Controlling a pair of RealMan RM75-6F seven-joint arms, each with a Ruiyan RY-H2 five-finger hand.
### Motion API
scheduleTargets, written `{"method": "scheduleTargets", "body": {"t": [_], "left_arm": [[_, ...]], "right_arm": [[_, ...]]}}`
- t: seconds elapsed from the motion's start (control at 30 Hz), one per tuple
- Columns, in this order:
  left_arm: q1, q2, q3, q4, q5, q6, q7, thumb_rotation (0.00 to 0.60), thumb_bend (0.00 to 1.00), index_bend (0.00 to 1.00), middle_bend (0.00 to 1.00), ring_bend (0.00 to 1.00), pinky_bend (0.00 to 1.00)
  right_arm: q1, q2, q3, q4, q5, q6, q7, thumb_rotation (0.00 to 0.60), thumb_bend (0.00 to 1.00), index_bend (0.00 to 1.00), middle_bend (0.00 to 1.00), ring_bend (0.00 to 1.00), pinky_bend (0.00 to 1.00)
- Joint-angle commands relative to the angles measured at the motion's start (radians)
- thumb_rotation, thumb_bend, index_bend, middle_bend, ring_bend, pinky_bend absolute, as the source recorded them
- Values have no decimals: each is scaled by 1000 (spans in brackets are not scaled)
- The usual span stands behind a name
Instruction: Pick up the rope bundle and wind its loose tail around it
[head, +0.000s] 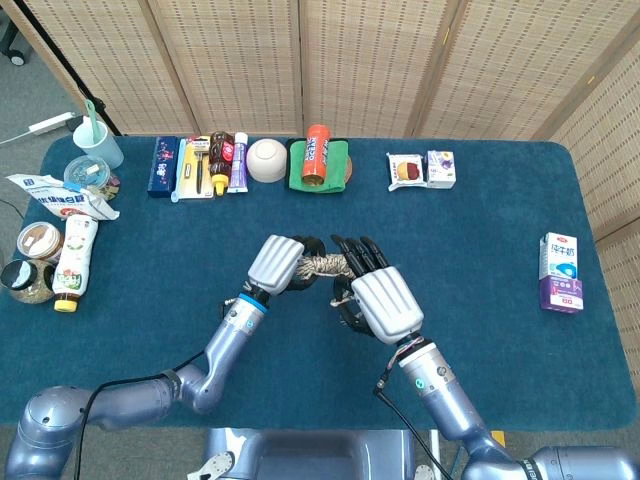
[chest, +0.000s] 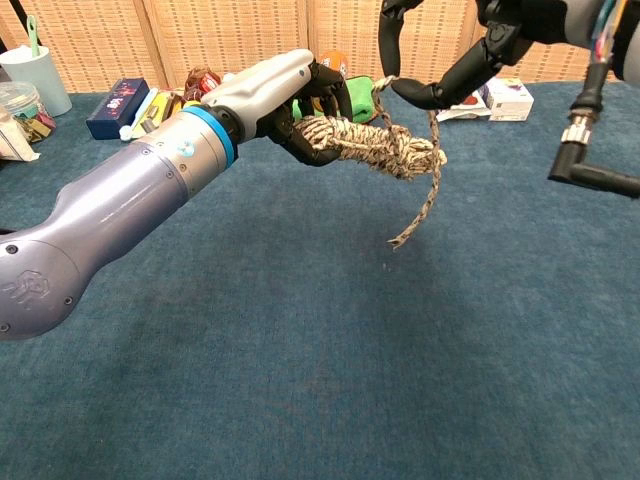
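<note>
The rope bundle (head: 322, 266) is a tan-and-dark speckled coil held in the air above the blue table (head: 500, 230). My left hand (head: 278, 263) grips its left end. In the chest view the bundle (chest: 372, 148) slopes down to the right from the left hand (chest: 295, 95). My right hand (head: 375, 297) is above and just right of the bundle, covering its right end in the head view. In the chest view the right hand (chest: 450, 55) pinches the loose tail at the top of the bundle. The tail (chest: 425, 200) drapes over the far end and hangs free.
Along the table's back edge stand a white bowl (head: 267, 160), an orange can (head: 317, 152) on a green cloth, flat boxes and two small boxes (head: 421, 170). A milk carton (head: 560, 272) stands at the right. Jars, a bag and a bottle (head: 73, 255) crowd the left edge.
</note>
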Motion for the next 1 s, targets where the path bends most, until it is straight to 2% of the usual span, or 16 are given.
{"method": "scheduleTargets", "body": {"t": [0.03, 0.3, 0.57, 0.87, 1.0], "left_arm": [[4, 14, 13, -3, 11, -18, -17, 600, 355, 730, 526, 534, 644], [11, 67, 53, -13, 65, -61, -97, 600, 355, 731, 527, 534, 644], [10, 158, 102, -75, 135, -114, -198, 600, 354, 731, 526, 534, 644], [11, 203, 121, -133, 166, -130, -253, 600, 355, 732, 526, 534, 644], [12, 227, 129, -165, 182, -132, -272, 600, 354, 732, 527, 534, 644]], "right_arm": [[41, -6, 37, -10, 72, -8, -38, 600, 527, 712, 0, 0, 0], [117, -6, 85, -1, 189, 8, -108, 600, 526, 712, 0, 0, 0], [244, 1, 160, 92, 378, 8, -203, 600, 527, 712, 0, 0, 0], [340, -7, 175, 170, 515, 40, -271, 600, 526, 712, 0, 0, 0], [366, -7, 154, 241, 513, 38, -290, 600, 527, 712, 0, 0, 0]]}}
